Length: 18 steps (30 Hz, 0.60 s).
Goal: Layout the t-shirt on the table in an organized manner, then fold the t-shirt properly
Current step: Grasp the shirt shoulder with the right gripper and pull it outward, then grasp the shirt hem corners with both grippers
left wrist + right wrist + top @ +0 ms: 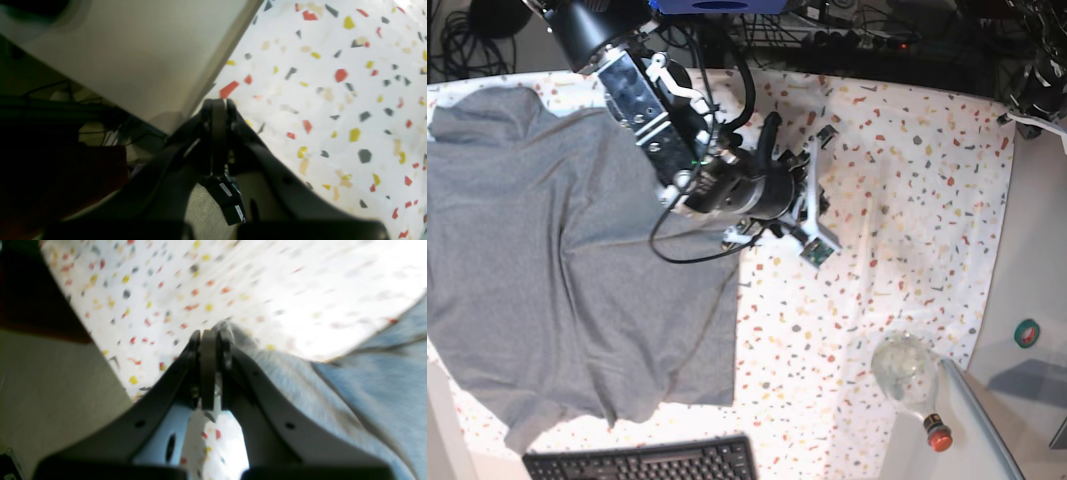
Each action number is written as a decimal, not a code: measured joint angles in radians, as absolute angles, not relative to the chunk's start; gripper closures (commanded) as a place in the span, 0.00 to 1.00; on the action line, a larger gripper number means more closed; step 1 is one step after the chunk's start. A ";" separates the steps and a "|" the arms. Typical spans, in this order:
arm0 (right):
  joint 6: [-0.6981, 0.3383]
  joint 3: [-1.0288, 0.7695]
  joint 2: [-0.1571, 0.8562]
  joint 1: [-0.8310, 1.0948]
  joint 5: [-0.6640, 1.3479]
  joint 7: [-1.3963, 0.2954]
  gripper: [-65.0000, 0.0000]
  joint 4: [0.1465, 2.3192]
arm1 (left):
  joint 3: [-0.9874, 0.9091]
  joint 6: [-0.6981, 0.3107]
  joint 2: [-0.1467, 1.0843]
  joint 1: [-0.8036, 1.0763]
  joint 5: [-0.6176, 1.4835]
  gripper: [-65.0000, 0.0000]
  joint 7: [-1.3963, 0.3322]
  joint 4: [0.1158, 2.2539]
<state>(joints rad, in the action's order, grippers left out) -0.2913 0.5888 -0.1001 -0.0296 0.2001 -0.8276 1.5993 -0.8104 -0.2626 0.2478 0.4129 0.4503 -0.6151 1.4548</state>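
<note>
The t-shirt (557, 270) lies spread over the tabletop (907, 200), filling the side far from the bottle (907, 375), its lower hem just above the keyboard (642, 460). The right tool (208, 336) is closed, pinching a fold of the shirt's edge that faces the bottle. The left tool (218, 106) is closed on nothing, over the tabletop's edge.

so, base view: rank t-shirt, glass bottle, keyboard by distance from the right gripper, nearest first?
From the right gripper:
1. t-shirt, pinched in it at the hem, spread out on view's left.
2. glass bottle, lying near the lower right.
3. keyboard, at the bottom edge.
</note>
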 measured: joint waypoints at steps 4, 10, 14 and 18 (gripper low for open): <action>-0.149 0.703 -0.102 -0.032 0.203 -0.735 1.00 1.420 | -0.802 -0.263 0.245 0.413 0.450 1.00 -0.616 1.455; -0.127 0.765 -0.100 -0.028 0.201 -0.723 1.00 1.339 | -0.773 -0.265 0.220 0.416 0.455 1.00 -0.617 1.459; -0.128 0.790 -0.099 -0.020 0.205 -0.723 0.82 1.377 | -0.652 -0.430 0.221 0.431 0.455 1.00 -0.622 1.494; -0.132 0.789 -0.038 -0.004 0.203 -0.713 0.43 1.528 | -0.553 -0.482 0.203 0.453 0.455 1.00 -0.619 1.579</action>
